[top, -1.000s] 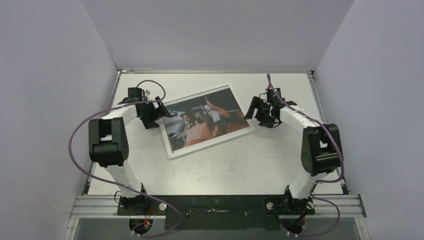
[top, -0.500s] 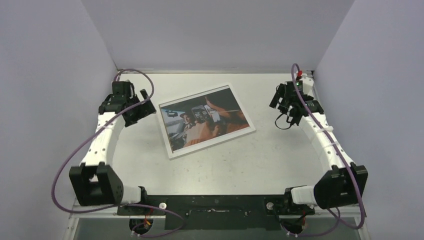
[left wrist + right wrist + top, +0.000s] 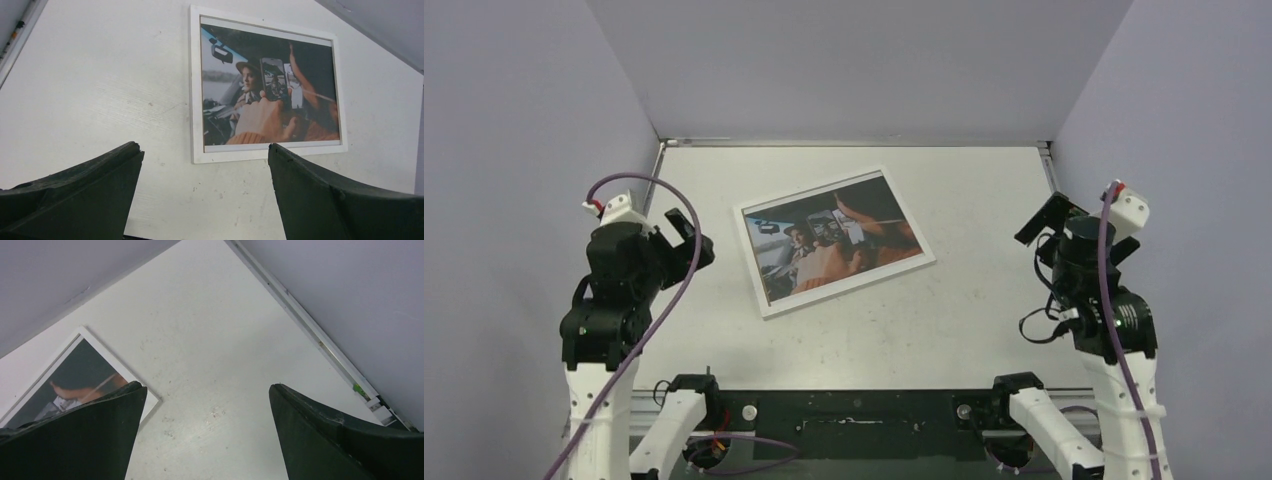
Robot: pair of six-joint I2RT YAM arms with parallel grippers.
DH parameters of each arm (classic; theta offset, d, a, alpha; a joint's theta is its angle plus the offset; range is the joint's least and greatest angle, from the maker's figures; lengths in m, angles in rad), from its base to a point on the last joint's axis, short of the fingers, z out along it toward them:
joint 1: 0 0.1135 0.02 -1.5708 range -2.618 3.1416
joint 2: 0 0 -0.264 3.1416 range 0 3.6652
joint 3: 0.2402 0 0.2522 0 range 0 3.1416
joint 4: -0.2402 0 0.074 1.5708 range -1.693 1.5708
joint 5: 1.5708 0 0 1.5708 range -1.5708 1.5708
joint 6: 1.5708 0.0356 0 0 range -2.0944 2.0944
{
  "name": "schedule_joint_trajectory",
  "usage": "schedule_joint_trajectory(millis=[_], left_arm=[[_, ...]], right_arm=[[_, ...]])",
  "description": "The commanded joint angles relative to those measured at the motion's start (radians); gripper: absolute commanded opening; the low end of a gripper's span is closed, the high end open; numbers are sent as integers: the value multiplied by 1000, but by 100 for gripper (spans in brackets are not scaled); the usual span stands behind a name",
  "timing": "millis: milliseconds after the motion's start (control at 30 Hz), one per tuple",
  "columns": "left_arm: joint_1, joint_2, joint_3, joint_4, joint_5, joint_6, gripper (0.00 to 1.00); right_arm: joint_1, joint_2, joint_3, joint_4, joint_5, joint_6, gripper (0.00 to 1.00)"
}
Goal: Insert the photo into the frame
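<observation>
The frame (image 3: 755,262) lies flat and slanted on the table's middle, white front up. The photo (image 3: 834,240), a person in orange-tan in a dark cockpit, shows inside it. My left gripper (image 3: 686,240) is open and empty, raised well to the left of the frame. In the left wrist view the gripper (image 3: 204,146) looks down at the frame (image 3: 195,85) and photo (image 3: 265,90). My right gripper (image 3: 1056,228) is open and empty, raised far right of the frame. In the right wrist view the gripper (image 3: 207,386) shows a frame corner (image 3: 131,376) and part of the photo (image 3: 85,370).
The white table (image 3: 984,320) is closed in by grey walls at the back and both sides. A metal rail (image 3: 320,345) runs along its right edge. The arm bases sit on the black bar (image 3: 854,415) at the near edge.
Both arms have pulled back from the frame's sides toward the near edge and risen. The frame with the photo has not moved.
</observation>
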Motion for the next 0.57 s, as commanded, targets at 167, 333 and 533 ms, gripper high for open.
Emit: schedule_joint_trajectory(millis=[167,333,533], left_arm=[[0,-190,50,-103,-23,48,97],[0,-231,69,-148,-26,70,97],[2,-235,73,-171,-43,86,97]], right_arm=[[4,-211,53,-145,115,-35,100],[4,-269,76,-185,140,-46,100],[4,-258,90,-224,124,-53,100]])
